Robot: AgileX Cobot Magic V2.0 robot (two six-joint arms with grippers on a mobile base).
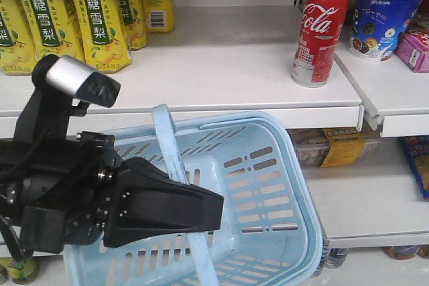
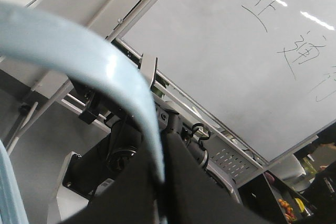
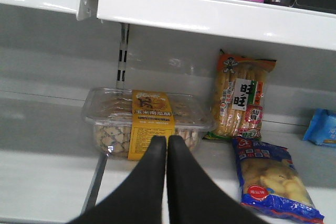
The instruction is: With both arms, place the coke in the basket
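A: Surface?
B: White store shelves [image 1: 234,78]. The coke [image 1: 322,28] stands upright on the upper one beside a blue cup [image 1: 385,18], apart from the basket [image 1: 268,185] tilted below.
A: Arms?
B: Left gripper [image 1: 208,209] clamps the strap handle [image 1: 171,145]. Right gripper [image 3: 167,145] is pressed closed and empty, pointing at a snack box [image 3: 113,114].
A: Hidden?
B: Basket bottom is cropped.

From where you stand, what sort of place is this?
Probably a small shop, or a mock-up of one: white shelves stocked with yellow drink cartons and snack bags, plus a blue shopping basket. A whiteboard nearby hints at a mock-up.
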